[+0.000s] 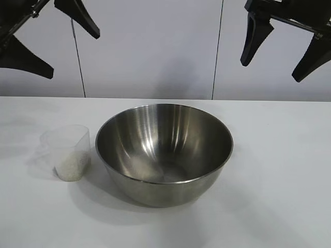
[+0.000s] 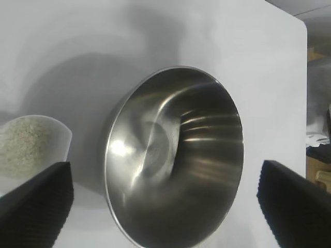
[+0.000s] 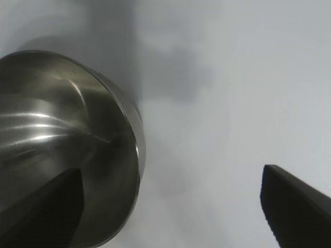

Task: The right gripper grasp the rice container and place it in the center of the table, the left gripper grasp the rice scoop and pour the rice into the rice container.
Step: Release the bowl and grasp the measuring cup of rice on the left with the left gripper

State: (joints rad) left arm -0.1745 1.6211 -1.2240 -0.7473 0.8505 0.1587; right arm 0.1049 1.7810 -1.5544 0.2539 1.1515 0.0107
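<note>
A steel mixing bowl (image 1: 164, 153) sits empty mid-surface (image 1: 279, 170). Just beside it stands a clear measuring cup (image 1: 68, 152) holding rice (image 1: 71, 166). The left end effector (image 1: 50, 40) and right end effector (image 1: 279, 49) hang above, both spread wide, holding nothing.

White tabletop (image 1: 289, 175) filling the lower part of the exterior frame. A large stainless-steel rice container (image 1: 164, 152) stands upright at centre. Just beside it, at lower left, stands a small clear plastic rice scoop (image 1: 67, 151), upright, partly filled with white rice (image 1: 70, 168).
</note>
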